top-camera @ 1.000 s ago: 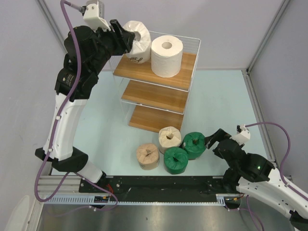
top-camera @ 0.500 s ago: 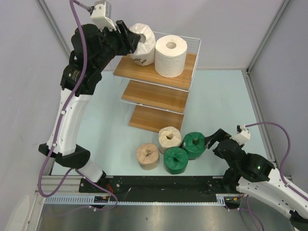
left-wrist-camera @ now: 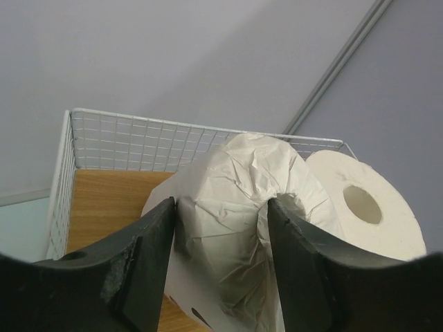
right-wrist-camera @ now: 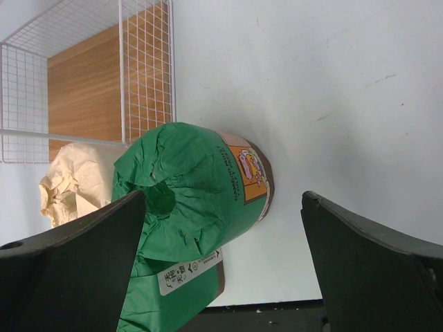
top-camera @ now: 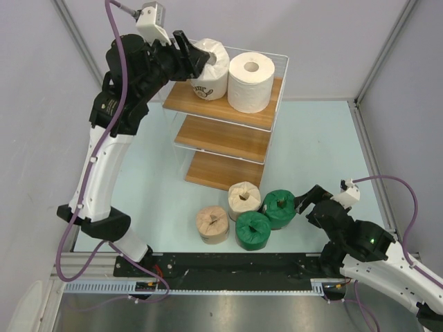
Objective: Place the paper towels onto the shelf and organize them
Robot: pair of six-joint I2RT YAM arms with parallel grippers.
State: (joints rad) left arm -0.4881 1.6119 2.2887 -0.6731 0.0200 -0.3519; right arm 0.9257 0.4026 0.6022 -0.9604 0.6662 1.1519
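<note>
Left gripper [left-wrist-camera: 221, 225] is opening at the white paper-wrapped roll with dark logo [left-wrist-camera: 239, 200]: one finger outside the wall, the other apparently in the core. The roll is between its fingers, at the top board of the white wire shelf [left-wrist-camera: 111, 142]; whether it rests there is unclear. Plain white roll [left-wrist-camera: 363, 207] is just to the gripper's right. Likely light, soft and crushable, so a gentle wall pinch suits. Right gripper [right-wrist-camera: 221, 228] is spread wide, with the dark green wrapped roll [right-wrist-camera: 187, 200] just beyond its fingertips, apparently untouched.

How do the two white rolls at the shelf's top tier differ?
The wrapped roll has crinkled paper and a dark logo; the plain roll is bare tissue. The wrapped roll is between the left gripper's opening fingers; the plain roll stands free on the top board. Both are white and sit side by side.
</note>
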